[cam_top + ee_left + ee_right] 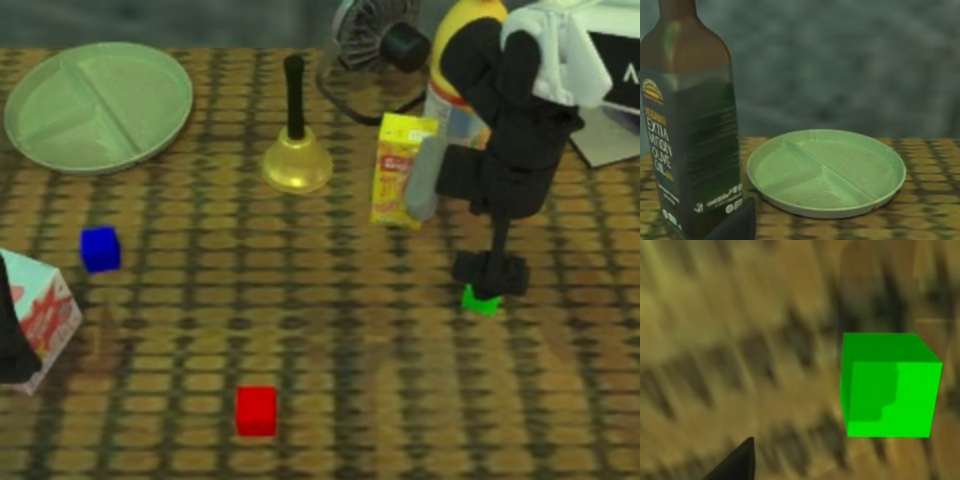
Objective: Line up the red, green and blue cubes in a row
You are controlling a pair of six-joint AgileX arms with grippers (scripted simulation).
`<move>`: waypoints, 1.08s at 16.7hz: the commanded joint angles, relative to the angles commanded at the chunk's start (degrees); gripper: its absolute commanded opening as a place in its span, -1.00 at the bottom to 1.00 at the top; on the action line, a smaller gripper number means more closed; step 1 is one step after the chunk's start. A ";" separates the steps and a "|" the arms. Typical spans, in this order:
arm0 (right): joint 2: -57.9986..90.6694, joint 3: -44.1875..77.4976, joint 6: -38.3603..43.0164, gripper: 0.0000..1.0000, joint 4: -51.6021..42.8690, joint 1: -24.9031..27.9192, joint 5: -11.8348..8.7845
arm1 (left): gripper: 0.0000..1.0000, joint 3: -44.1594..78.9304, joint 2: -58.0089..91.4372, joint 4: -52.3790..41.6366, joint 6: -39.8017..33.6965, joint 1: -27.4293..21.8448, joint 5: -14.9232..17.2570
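Note:
The green cube (481, 299) rests on the woven mat at the right; my right gripper (489, 283) hangs directly over it, open, with the cube only partly showing under it. In the right wrist view the green cube (890, 385) lies free on the mat beside one dark fingertip (740, 462), not touching it. The blue cube (100, 248) sits far left. The red cube (256, 410) sits near the front, left of centre. My left arm (12, 345) is parked at the left edge, with one fingertip (737, 220) well off to the side.
A green divided plate (98, 105) lies at the back left, a brass bell (297, 150) at the back centre, and a yellow carton (402, 168) just behind my right arm. A fan (375, 40) and a yellow-topped bottle (465, 60) stand farther back. A white-red box (40, 315) and an olive oil bottle (690, 125) flank the left arm.

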 joint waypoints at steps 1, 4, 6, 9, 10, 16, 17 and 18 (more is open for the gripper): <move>0.00 0.00 0.00 1.00 0.00 0.00 0.00 | 1.00 0.00 0.00 0.00 0.00 0.00 0.00; 0.60 -0.41 0.14 1.00 0.85 0.21 0.02 | 1.00 0.00 0.00 0.00 0.00 0.00 0.00; 1.89 -2.20 0.20 1.00 4.01 0.14 0.01 | 1.00 0.00 0.00 0.00 0.00 0.00 0.00; 4.85 -6.01 0.19 1.00 11.06 0.12 0.04 | 1.00 0.00 0.00 0.00 0.00 0.00 0.00; 5.83 -7.23 0.19 1.00 13.34 0.11 0.05 | 1.00 0.00 0.00 0.00 0.00 0.00 0.00; 7.74 -9.50 0.18 1.00 17.24 0.08 0.07 | 1.00 0.00 0.00 0.00 0.00 0.00 0.00; 7.74 -9.50 0.18 1.00 17.24 0.08 0.07 | 1.00 0.00 0.00 0.00 0.00 0.00 0.00; 7.74 -9.50 0.18 0.85 17.24 0.08 0.07 | 1.00 0.00 0.00 0.00 0.00 0.00 0.00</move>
